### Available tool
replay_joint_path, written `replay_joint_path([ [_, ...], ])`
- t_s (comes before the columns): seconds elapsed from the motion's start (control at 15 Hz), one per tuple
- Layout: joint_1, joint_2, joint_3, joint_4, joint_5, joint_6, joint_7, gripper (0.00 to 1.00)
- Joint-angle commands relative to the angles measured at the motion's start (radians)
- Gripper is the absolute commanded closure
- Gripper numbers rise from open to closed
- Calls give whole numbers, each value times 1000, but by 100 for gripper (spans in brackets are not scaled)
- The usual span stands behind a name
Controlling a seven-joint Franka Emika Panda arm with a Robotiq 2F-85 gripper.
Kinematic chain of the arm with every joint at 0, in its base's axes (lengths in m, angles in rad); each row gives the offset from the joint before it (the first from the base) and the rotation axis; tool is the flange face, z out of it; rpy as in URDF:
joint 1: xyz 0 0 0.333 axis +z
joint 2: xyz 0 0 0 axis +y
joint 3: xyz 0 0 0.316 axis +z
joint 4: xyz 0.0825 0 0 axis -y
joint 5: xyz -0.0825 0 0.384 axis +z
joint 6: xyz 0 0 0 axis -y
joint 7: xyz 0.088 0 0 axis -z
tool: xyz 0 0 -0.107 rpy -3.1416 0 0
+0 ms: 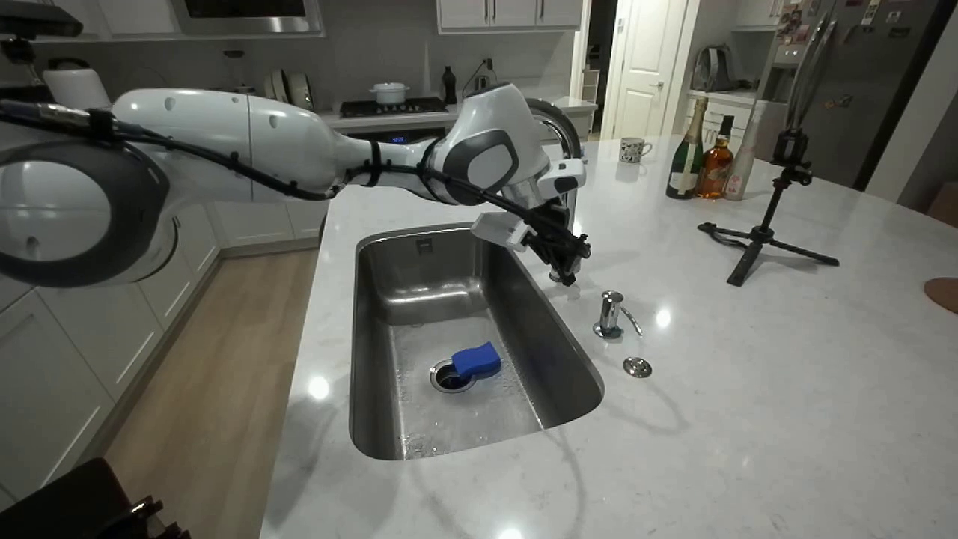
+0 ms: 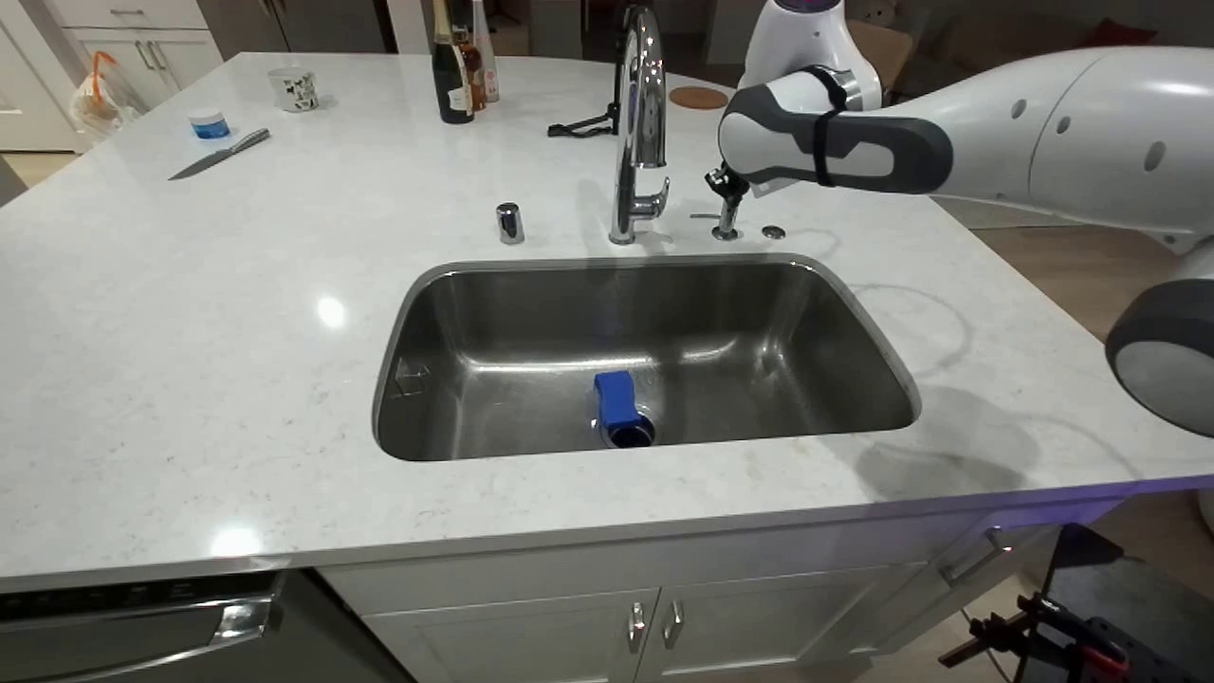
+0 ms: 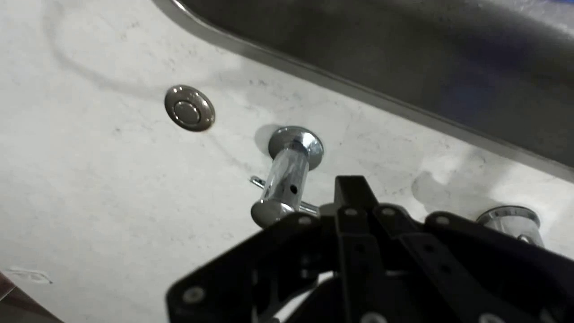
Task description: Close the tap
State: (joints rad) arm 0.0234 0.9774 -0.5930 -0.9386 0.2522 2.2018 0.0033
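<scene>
A tall chrome gooseneck tap (image 2: 649, 104) stands upright on a pale counter (image 2: 237, 398), behind the sink (image 2: 531, 318) in an exterior view. Its spout curves toward the sink, and its small lever (image 2: 652, 204) juts out low on the side facing the robot's gripper (image 3: 356, 190). The gripper points down just beside the tap, apart from the lever; its black fingers (image 3: 352, 224) are drawn together, and it has hold of nothing that can be seen. In an exterior view the white arm (image 1: 292, 146) reaches in from the left, across the far end of the sink, forearm nearly level and wrist (image 1: 490, 153) bent downward; there the wrist and gripper hide much of the tap.

The steel sink contains a blue sponge (image 1: 477, 361), lying partly over the round drain (image 1: 449, 378); the basin floor around it looks wet.

A short chrome fitting (image 1: 611, 314) with a thin curved nozzle stands near the gripper, between the tap and a small round metal disc (image 1: 637, 367) set in the counter. In the wrist view the fingers lie between this fitting and the tap's base. On the tap's opposite side is a plain chrome cylinder (image 2: 510, 224). Farther across the counter stand three bottles (image 1: 716, 166), a patterned mug (image 1: 632, 151) and a black tripod (image 1: 761, 235); a knife (image 2: 223, 155) lies beside a small tub (image 2: 209, 125) with a blue lower half, and a round brown mat (image 2: 699, 98) lies beyond the tap.
</scene>
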Motion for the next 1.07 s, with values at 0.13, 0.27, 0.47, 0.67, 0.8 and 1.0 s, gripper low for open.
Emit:
replay_joint_path([
  [0.13,-4,-45,0,35,-7,-232,-15,100],
  [0.27,-6,-52,-2,46,-8,-284,-19,100],
  [0.47,-12,-60,-2,68,-6,-379,-18,100],
  [0.67,-10,-45,-5,63,0,-357,-1,91],
  [0.8,-12,-47,-5,65,0,-365,-1,75],
  [1.0,-13,-47,-5,65,0,-366,-1,74],
])
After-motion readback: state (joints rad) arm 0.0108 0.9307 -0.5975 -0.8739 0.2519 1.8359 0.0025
